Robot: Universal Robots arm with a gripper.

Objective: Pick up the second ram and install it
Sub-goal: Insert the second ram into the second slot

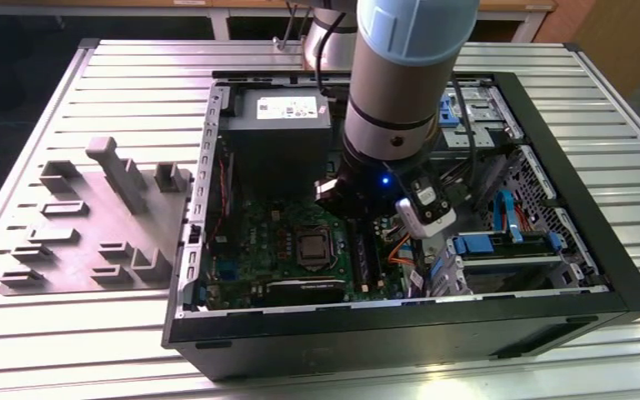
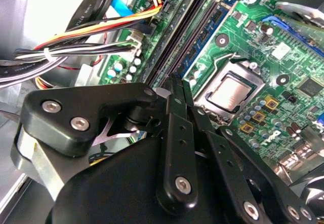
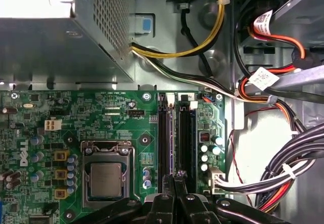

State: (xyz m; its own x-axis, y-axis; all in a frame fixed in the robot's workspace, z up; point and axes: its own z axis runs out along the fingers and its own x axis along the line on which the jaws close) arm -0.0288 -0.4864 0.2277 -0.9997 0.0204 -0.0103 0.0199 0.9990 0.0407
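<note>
A ribbed metal surface (image 1: 131,67) carries a boxy black case (image 1: 587,250). Inside, on the glossy green motherboard (image 3: 101,117), the thin blue-green second ram (image 2: 206,36) stands on edge. Its long axis follows the black sockets (image 3: 163,133), and the narrowed end effector (image 3: 174,177) pinches it.

I see open PC case (image 1: 620,283) on slatted counter (image 1: 131,75); grey fixture (image 1: 87,225) at exterior view's left; bare CPU (image 3: 106,178), cables (image 3: 298,153) inside.

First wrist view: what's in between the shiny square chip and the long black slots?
In the first wrist view, green board lies between the processor and the memory sockets, carrying a pale label and small round capacitors.
</note>
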